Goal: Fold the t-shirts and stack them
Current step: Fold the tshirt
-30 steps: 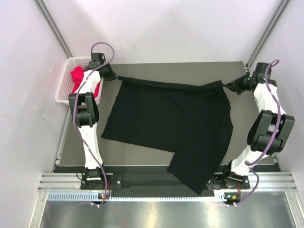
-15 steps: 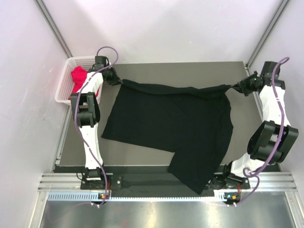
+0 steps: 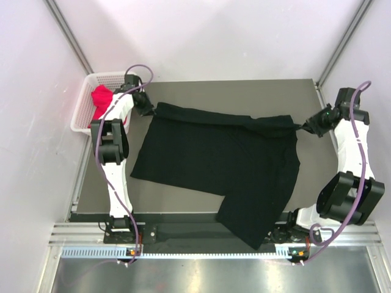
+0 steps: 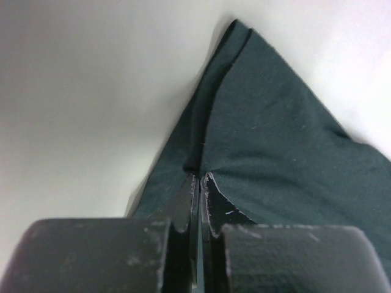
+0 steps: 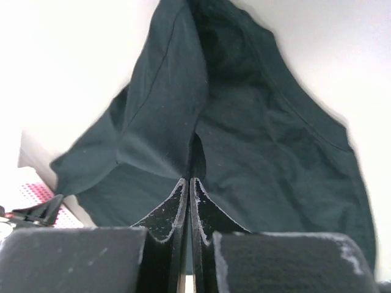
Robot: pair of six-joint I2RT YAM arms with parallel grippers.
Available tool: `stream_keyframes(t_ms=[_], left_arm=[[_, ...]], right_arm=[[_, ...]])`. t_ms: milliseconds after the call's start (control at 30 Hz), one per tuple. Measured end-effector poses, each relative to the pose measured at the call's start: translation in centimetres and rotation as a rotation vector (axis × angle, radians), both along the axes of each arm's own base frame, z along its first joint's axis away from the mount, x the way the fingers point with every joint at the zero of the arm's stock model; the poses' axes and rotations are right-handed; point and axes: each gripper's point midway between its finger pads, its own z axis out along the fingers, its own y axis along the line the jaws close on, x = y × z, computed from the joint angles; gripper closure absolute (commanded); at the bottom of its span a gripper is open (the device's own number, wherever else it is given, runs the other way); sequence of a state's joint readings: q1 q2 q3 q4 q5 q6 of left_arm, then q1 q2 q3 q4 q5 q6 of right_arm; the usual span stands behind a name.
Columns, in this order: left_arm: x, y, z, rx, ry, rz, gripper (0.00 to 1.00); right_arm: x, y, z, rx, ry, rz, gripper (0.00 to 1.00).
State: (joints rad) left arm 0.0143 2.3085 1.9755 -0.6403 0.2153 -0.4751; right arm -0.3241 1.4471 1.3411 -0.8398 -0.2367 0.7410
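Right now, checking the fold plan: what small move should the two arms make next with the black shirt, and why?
The left pincer and right pincer each stand shut on a far corner of the black t-shirt, its far edge stretched between them, the rest lying flat. So probably draw both together toward the near side, folding that edge over the body.

I see a plain black shirt [image 3: 220, 159] with no print, clamped in both grippers. The left gripper [image 4: 199, 180] and right gripper [image 5: 187, 183] are matte black. Just left of the left gripper, a bright red-pink shirt [image 3: 99, 97] lies in a white lattice basket [image 3: 81, 119]. The table [image 3: 244, 91] below is dull grey-brown. The arms [image 3: 117, 183] are white with black joints, and the cables [image 3: 138, 65] are purple.
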Motion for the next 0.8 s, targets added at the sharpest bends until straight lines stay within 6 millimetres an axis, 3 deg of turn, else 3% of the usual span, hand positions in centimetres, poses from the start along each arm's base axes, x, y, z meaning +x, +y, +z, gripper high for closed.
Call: stream_keyframes(t_ms=[167, 433, 800], left_arm=[[-0.6, 0.4, 0.3, 0.023, 0.015, 0.011, 1.00], [-1.3, 0.6, -0.5, 0.030, 0.043, 0.013, 1.00], [-2.3, 0.8, -1.7, 0.047, 0.086, 0.014, 1.00]], right_arm=[[-1.6, 0.1, -0.2, -0.034, 0.015, 0.016, 1.00], [-4.5, 1.1, -4.6, -0.010, 0.129, 0.036, 1.00], [-4.8, 0.9, -5.8, -0.027, 0.149, 0.046, 1.00]])
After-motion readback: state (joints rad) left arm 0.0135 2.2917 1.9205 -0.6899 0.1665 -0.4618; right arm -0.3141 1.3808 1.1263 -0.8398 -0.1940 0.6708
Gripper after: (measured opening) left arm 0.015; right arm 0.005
